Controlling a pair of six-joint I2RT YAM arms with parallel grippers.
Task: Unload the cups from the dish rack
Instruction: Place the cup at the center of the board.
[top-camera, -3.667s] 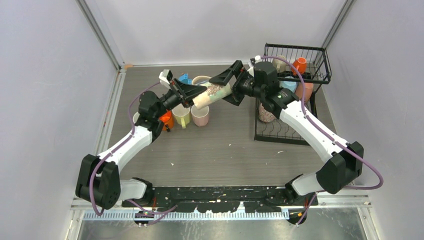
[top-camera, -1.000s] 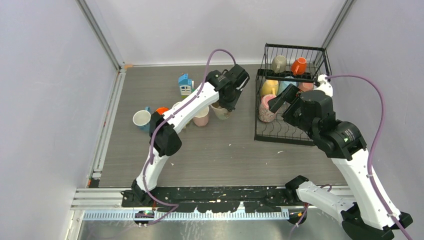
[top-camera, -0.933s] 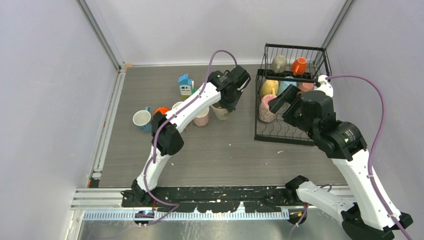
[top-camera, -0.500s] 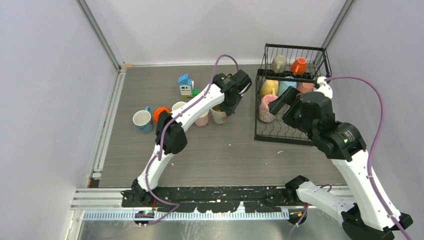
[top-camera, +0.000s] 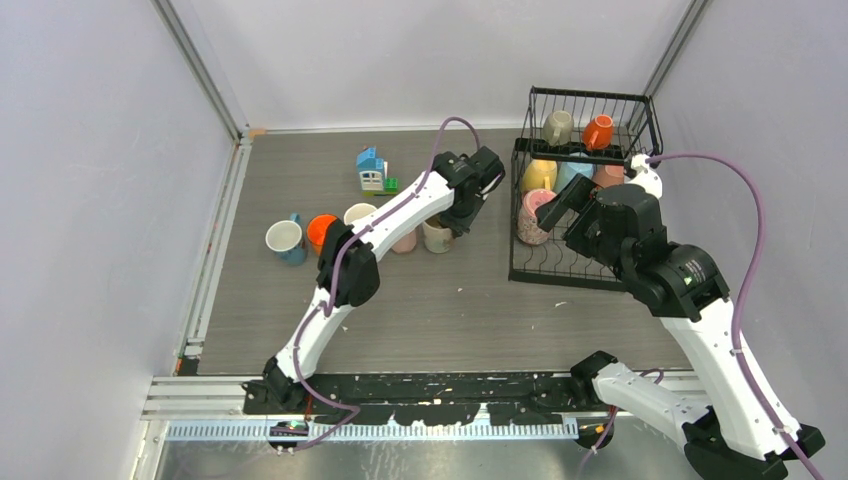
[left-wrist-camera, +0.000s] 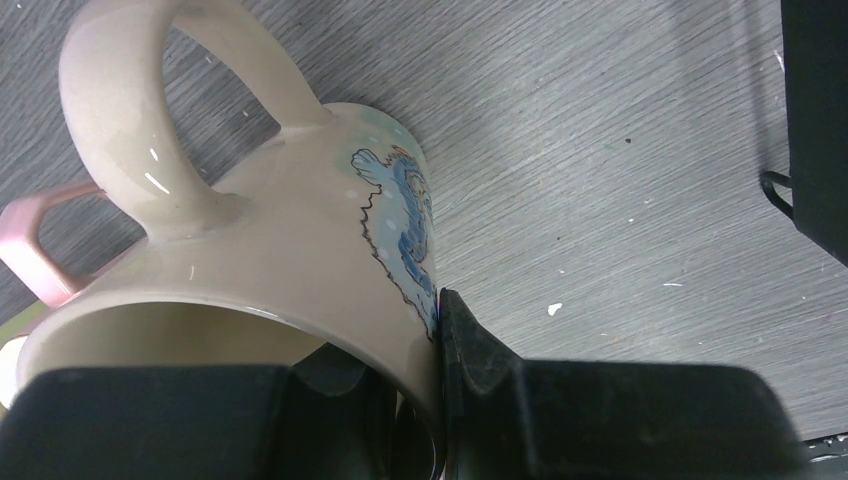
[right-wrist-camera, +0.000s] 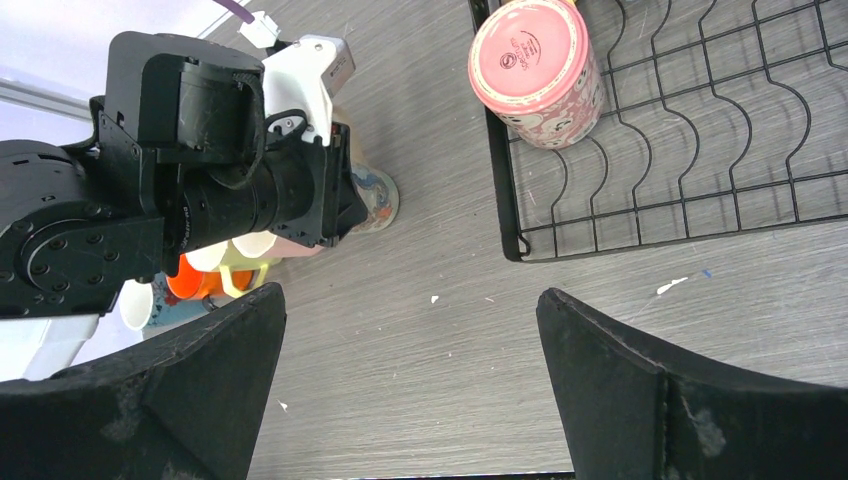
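Note:
My left gripper (top-camera: 450, 218) (left-wrist-camera: 425, 345) is shut on the rim of a beige cup with a blue picture (left-wrist-camera: 300, 250) (top-camera: 437, 236), one finger inside and one outside. The cup is at table level beside a pink cup (top-camera: 404, 240); whether it rests there I cannot tell. My right gripper (top-camera: 553, 205) (right-wrist-camera: 410, 345) hangs open and empty over the front left of the black wire dish rack (top-camera: 560, 281) (right-wrist-camera: 600, 205). An upturned pink cup (top-camera: 531, 216) (right-wrist-camera: 537, 70) sits on the rack's base. Yellow (top-camera: 540, 175), light blue (top-camera: 572, 172) and salmon (top-camera: 608, 175) cups stand behind it.
The rack's upper shelf holds a grey cup (top-camera: 558, 127) and an orange cup (top-camera: 598, 130). On the table to the left stand blue (top-camera: 284, 240), orange (top-camera: 322, 228) and cream (top-camera: 358, 213) cups. A toy block house (top-camera: 371, 168) stands further back.
The left arm has brought the beige cup from the mid-air handover down beside the pink cup, drifting slightly nearer over the last second. The right gripper has drawn back to the rack and holds still.

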